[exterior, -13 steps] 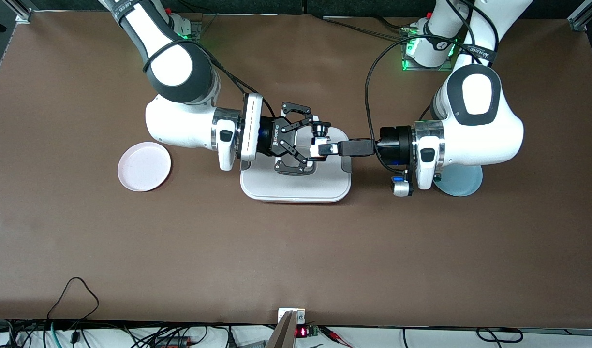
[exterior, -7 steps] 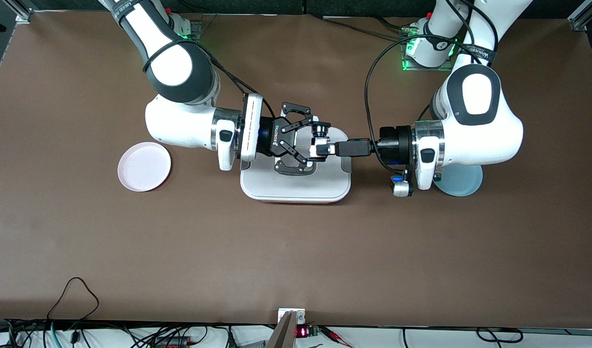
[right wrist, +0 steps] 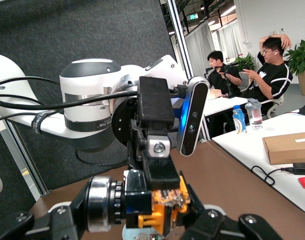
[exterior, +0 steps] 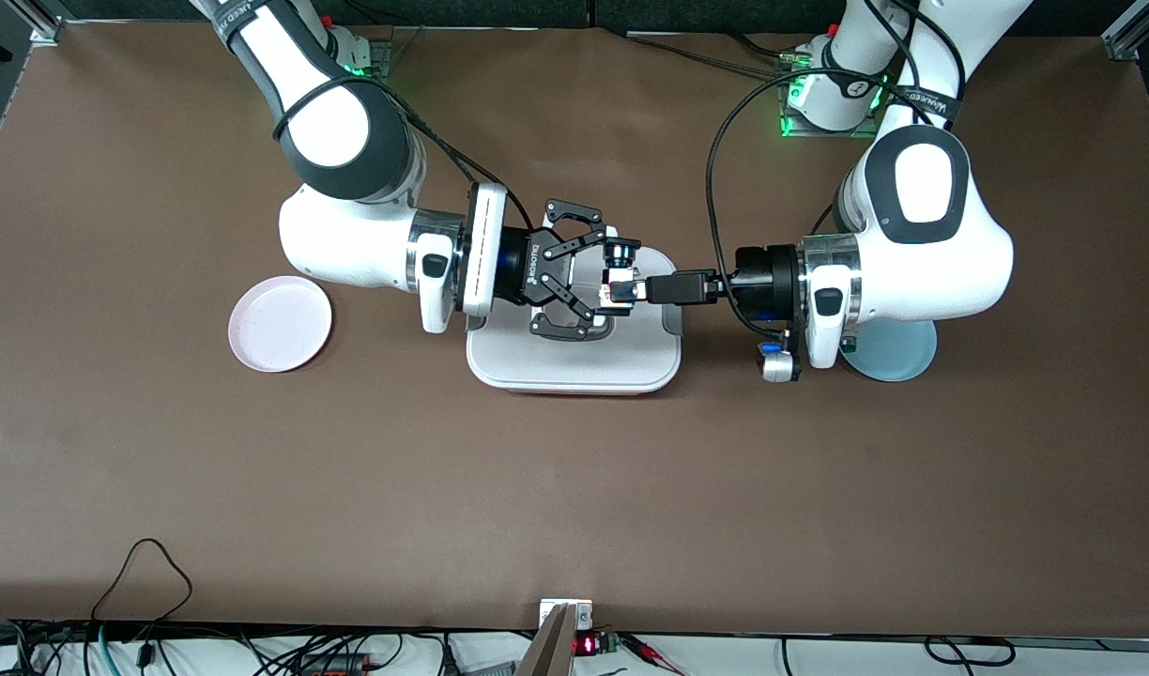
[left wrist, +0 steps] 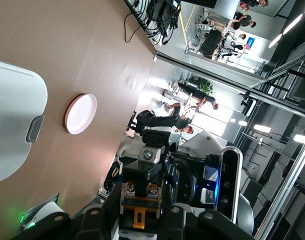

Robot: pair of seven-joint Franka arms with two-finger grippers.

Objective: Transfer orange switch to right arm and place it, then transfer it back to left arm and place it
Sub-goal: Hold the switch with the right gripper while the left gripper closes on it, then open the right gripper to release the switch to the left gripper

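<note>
Now | left tool (exterior: 625, 292) is closing on orange switch (exterior: 615, 293) (was open) | right tool (exterior: 601, 282) grips it, unchanged

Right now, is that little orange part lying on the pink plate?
No, the pink plate holds nothing; the orange switch is up between both grippers over the box.
</note>
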